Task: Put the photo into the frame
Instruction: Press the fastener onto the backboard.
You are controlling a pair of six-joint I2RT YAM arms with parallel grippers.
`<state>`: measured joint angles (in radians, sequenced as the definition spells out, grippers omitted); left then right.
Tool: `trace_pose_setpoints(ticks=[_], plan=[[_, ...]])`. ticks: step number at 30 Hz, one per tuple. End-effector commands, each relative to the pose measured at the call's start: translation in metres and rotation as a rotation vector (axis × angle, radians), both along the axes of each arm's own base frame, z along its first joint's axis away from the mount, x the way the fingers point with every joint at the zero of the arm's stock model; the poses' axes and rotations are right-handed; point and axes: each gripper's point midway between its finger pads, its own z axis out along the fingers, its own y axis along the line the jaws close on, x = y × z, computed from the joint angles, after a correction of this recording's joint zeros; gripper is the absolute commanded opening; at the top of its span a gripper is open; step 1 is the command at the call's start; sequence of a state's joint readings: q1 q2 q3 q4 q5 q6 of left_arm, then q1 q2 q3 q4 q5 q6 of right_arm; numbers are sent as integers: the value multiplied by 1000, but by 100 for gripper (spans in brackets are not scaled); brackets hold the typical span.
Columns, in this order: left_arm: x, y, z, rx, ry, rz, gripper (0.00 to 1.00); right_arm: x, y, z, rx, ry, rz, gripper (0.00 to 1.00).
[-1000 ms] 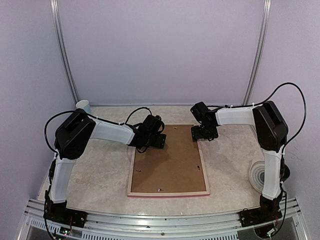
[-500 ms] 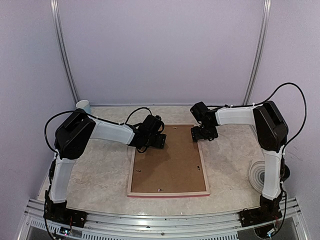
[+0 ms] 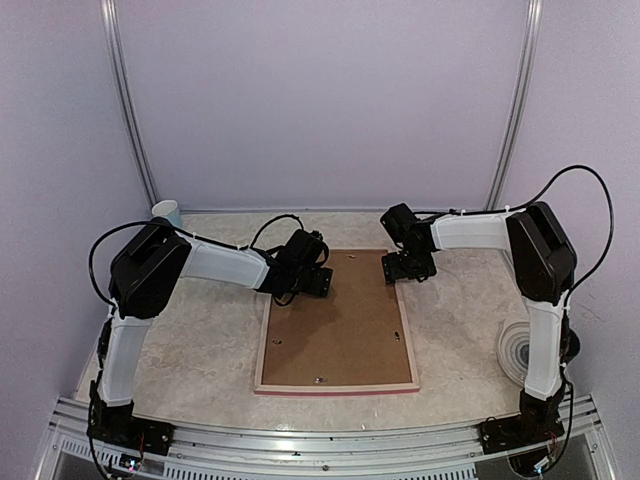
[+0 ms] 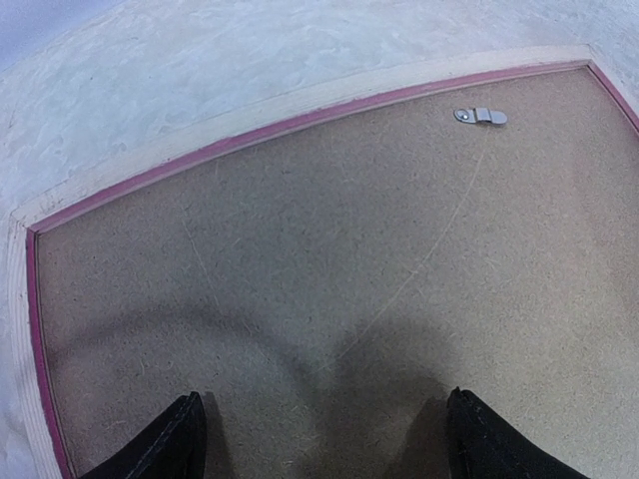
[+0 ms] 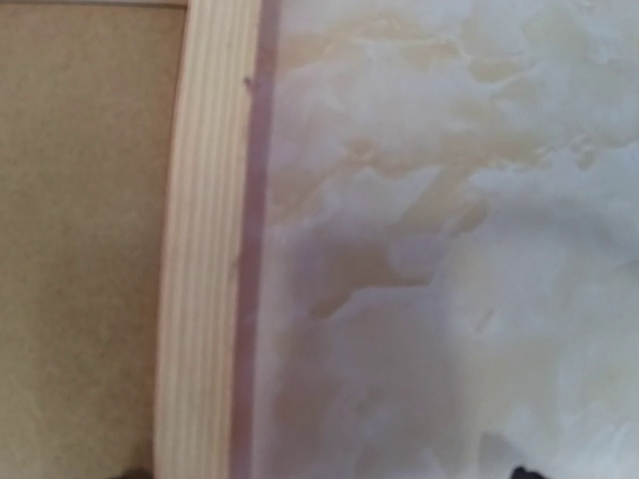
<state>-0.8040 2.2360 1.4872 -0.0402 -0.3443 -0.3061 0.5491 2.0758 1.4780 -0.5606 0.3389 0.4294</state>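
the frame [image 3: 335,388] is lying face down in the middle of the table, pale wood back upward, its pink edge showing along the near rail; the brown backing board [image 3: 335,320] is sitting inside it, filling the opening; the photo is not showing in any view, so it is probably lying under the board, though that cannot be confirmed.

the left gripper [image 3: 316,282] is hanging over the far left corner of the board, its black fingers [image 4: 180,444] standing wide apart with nothing between them; the right gripper [image 3: 408,266] is hanging over the far right corner, straddling the wooden rail, jaws likewise spread and holding nothing.

judging by this, the step in hand is seating and locking the board; doing it well is meaning pressing down evenly at both far corners so the board is not tilting, then nudging each small metal turn clip [image 4: 480,116] outward with one fingertip, keeping the push shallow so the frame is not sliding.

the lilac walls [image 3: 320,100] are enclosing the cell on three sides; the table [image 3: 200,350] is showing a pale marbled, smooth-looking surface, which is likely giving the frame little grip; a white roll [image 3: 512,350] is lying at the right edge behind the arm; a pale cup [image 3: 167,211] is standing in the far left corner.
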Motion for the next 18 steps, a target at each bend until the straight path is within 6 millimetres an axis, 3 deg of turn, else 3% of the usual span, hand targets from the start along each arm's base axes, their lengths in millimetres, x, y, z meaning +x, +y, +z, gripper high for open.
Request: trace_pose_setpoints(ticks=[1, 18], plan=[[-28, 16, -61, 100, 154, -34, 81, -35, -6, -15, -63, 141, 51, 81], [-26, 21, -65, 96, 165, -6, 80, -38, -11, -12, -84, 152, 46, 81]])
